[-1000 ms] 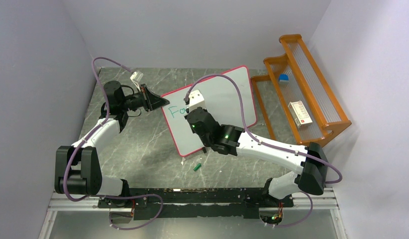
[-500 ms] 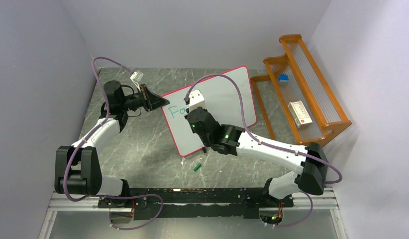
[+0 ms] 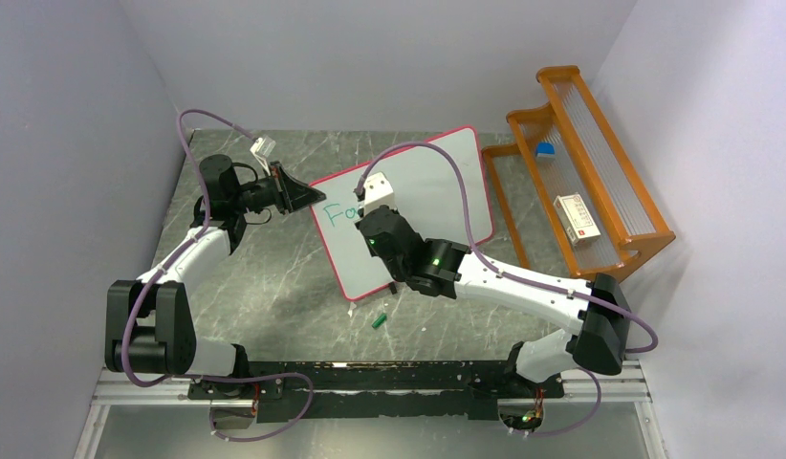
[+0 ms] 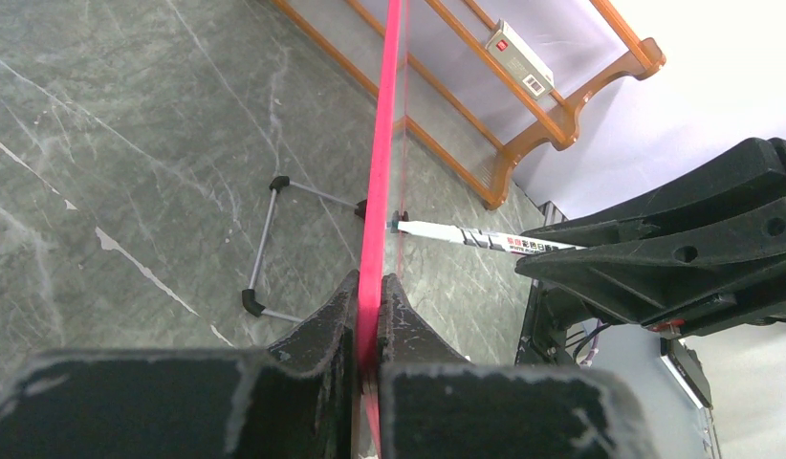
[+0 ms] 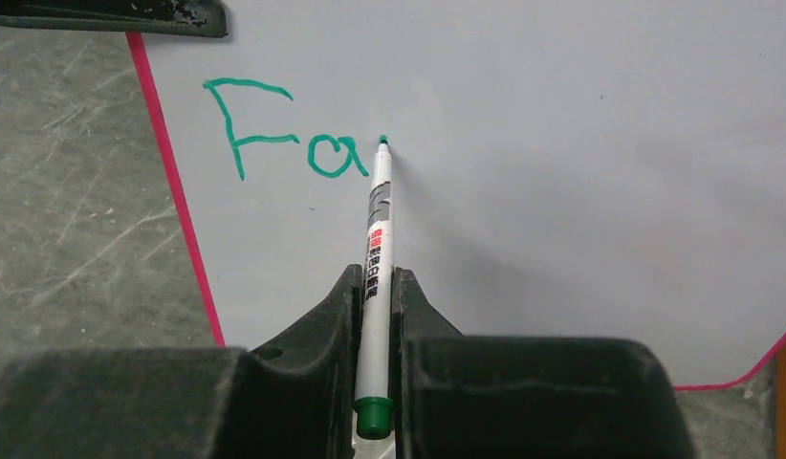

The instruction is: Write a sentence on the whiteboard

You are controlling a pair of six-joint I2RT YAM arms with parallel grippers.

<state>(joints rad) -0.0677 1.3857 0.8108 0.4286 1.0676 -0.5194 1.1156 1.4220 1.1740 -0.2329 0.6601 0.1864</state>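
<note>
**Marker tip on board, "Fa" written**

Your left gripper (image 4: 370, 287) is clamped on the pink edge of the board (image 3: 427, 191), which sits tilted at the centre of the top view. Your right gripper (image 5: 375, 277) pinches the marker (image 5: 378, 220). Its tip touches the board just right of the green letters (image 5: 274, 140), "Fa". From above, the right wrist and its cable cover part of the board. A green cap (image 3: 379, 320) lies below the board, and the rack (image 3: 561, 76) stands at right.
</note>
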